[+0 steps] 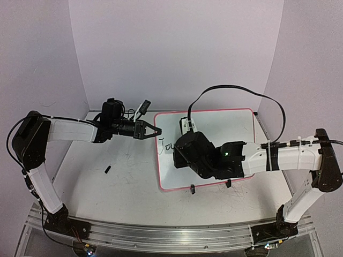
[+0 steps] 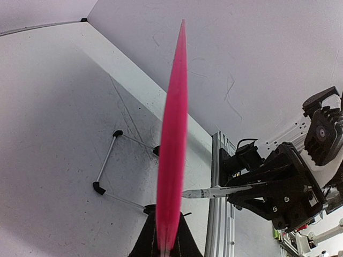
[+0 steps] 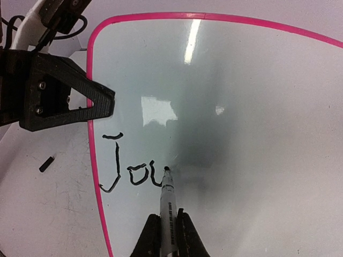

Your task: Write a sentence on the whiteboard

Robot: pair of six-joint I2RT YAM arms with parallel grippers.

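Note:
The whiteboard (image 1: 230, 126) stands propped up on the table with a pink-red border and two black clips on its near edge. My left gripper (image 1: 153, 130) is shut on its left edge. In the left wrist view the board's pink edge (image 2: 172, 139) runs edge-on out of my left gripper (image 2: 167, 211). My right gripper (image 1: 180, 154) is in front of the board's left part, shut on a white marker (image 3: 169, 203). In the right wrist view the right gripper (image 3: 169, 217) points the marker tip at the board just right of the black letters "Jou" (image 3: 131, 170).
A small black marker cap (image 1: 107, 169) lies on the scribbled grey tabletop left of the board and also shows in the right wrist view (image 3: 46, 163). A thin wire frame with black ends (image 2: 107, 160) shows beside the board's edge. White walls enclose the table on three sides.

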